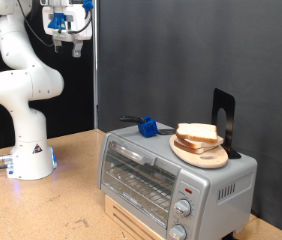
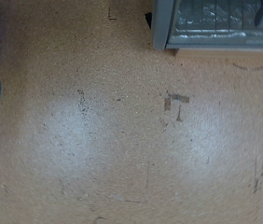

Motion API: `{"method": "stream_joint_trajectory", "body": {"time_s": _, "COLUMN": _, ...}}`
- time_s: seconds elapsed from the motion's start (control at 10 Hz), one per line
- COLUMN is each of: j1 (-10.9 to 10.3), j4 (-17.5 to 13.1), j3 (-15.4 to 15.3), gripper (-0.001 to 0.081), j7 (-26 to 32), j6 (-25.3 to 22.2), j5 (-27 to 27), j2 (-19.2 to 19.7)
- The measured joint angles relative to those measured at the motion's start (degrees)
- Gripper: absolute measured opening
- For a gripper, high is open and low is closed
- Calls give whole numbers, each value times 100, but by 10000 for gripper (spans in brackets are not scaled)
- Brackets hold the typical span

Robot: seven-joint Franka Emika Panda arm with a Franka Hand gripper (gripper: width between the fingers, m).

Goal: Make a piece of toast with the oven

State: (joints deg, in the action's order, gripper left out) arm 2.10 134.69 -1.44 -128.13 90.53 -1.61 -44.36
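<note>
The silver-grey oven point(image 1: 171, 180) stands on the cork table at the exterior view's lower right, its glass door shut and two knobs point(image 1: 184, 208) under a red light. A stack of pale bread slices lies on a round wooden board point(image 1: 203, 157) on the oven's roof; the top slice is the piece of toast point(image 1: 196, 132). My gripper point(image 1: 67, 44) hangs high at the exterior view's top left, far from the oven, fingers apart and empty. The wrist view shows no fingers, only the table, the oven's corner point(image 2: 215, 23) and the edge of the arm's white base.
A blue object point(image 1: 147, 127) with a dark handle and a black stand point(image 1: 224, 120) also sit on the oven's roof. The arm's white base point(image 1: 31, 160) stands on the table at the exterior view's left. A dark curtain hangs behind.
</note>
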Motion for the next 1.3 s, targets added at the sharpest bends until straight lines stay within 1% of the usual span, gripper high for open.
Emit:
{"method": "stream_joint_trajectory", "body": {"time_s": 0.2, "j1": -197, "j4": 16, "j3": 10, "gripper": 808, "j7": 1270, "j6": 0, "j5": 103, "j2": -68}}
{"method": "stream_joint_trajectory", "body": {"time_s": 0.3, "j1": -281, "j4": 88, "j3": 19, "gripper": 808, "j7": 1887, "j6": 135, "j5": 246, "j2": -104}}
{"method": "stream_joint_trajectory", "body": {"time_s": 0.4, "j1": -334, "j4": 225, "j3": 34, "gripper": 808, "j7": 2498, "j6": 447, "j5": 449, "j2": -103}}
{"method": "stream_joint_trajectory", "body": {"time_s": 0.5, "j1": -399, "j4": 349, "j3": 69, "gripper": 808, "j7": 2978, "j6": 684, "j5": 576, "j2": -95}}
{"method": "stream_joint_trajectory", "body": {"time_s": 0.6, "j1": -387, "j4": 347, "j3": 69, "gripper": 808, "j7": 2866, "j6": 661, "j5": 512, "j2": -106}}
{"method": "stream_joint_trajectory", "body": {"time_s": 0.7, "j1": -449, "j4": 379, "j3": 123, "gripper": 808, "j7": 3295, "j6": 789, "j5": 445, "j2": -163}}
{"method": "stream_joint_trajectory", "body": {"time_s": 0.8, "j1": -577, "j4": 458, "j3": 268, "gripper": 808, "j7": 3904, "j6": 992, "j5": 402, "j2": -287}}
{"method": "stream_joint_trajectory", "body": {"time_s": 0.9, "j1": -714, "j4": 555, "j3": 452, "gripper": 808, "j7": 4553, "j6": 1244, "j5": 396, "j2": -399}}
{"method": "stream_joint_trajectory", "body": {"time_s": 1.0, "j1": -820, "j4": 669, "j3": 636, "gripper": 808, "j7": 5226, "j6": 1684, "j5": 468, "j2": -403}}
{"method": "stream_joint_trajectory", "body": {"time_s": 1.1, "j1": -870, "j4": 794, "j3": 772, "gripper": 808, "j7": 5843, "j6": 2233, "j5": 677, "j2": -294}}
{"method": "stream_joint_trajectory", "body": {"time_s": 1.2, "j1": -858, "j4": 863, "j3": 813, "gripper": 808, "j7": 6230, "j6": 2673, "j5": 1056, "j2": -102}}
{"method": "stream_joint_trajectory", "body": {"time_s": 1.3, "j1": -856, "j4": 829, "j3": 780, "gripper": 808, "j7": 6448, "j6": 2909, "j5": 1327, "j2": 116}}
